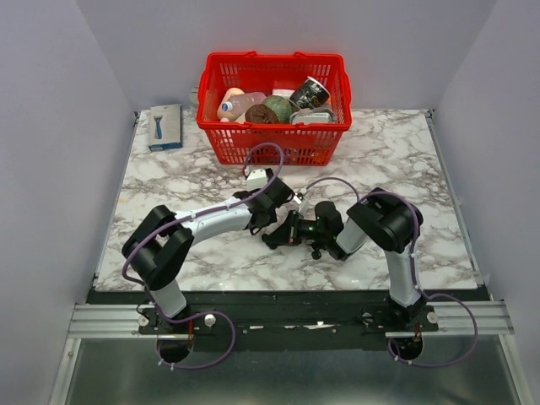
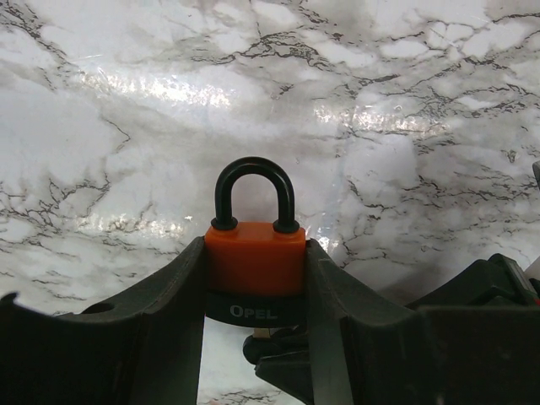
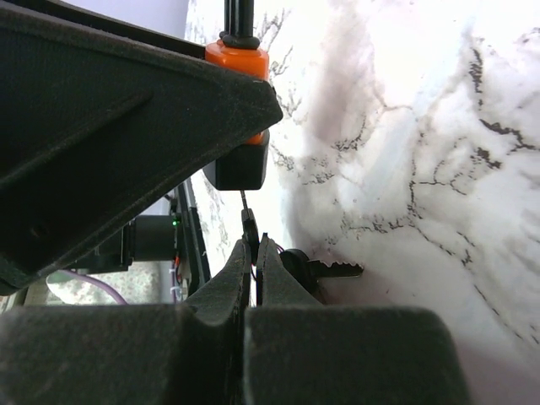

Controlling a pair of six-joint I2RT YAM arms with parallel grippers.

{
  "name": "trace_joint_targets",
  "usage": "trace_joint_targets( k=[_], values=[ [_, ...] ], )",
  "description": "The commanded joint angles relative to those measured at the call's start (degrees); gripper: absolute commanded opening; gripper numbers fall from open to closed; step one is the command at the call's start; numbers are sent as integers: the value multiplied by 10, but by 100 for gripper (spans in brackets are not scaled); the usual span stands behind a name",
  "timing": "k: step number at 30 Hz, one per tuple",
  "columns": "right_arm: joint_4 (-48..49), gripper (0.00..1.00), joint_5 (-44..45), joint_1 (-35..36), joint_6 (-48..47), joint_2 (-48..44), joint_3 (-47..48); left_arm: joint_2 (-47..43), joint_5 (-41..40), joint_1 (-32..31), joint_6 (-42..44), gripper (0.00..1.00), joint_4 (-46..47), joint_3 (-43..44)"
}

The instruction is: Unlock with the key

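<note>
While contents blur, basket (image 1: 274, 145) seemingly holds cup (image 1: 310, 93).

Table: white marble-pattern top (image 1: 405, 160) with grey veins, glossy, with patches of glare in the left wrist view.
Basket: red plastic basket (image 1: 274, 145) standing at the far edge, about centre, with mixed items inside.
Box: flat blue-grey box (image 1: 165, 126) lying in the far left corner, left of the basket, not touching it.
</note>
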Motion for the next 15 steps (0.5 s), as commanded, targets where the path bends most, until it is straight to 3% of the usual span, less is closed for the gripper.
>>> trace_joint_targets(
  k=[1, 15],
  values=[
    [-91, 1, 112, -10, -26, 8, 2, 6, 6, -16, -8, 0, -21, 16],
    [-92, 1, 204, -10, -27, -14, 6, 19, 17, -28, -19, 0, -16, 3]
  ],
)
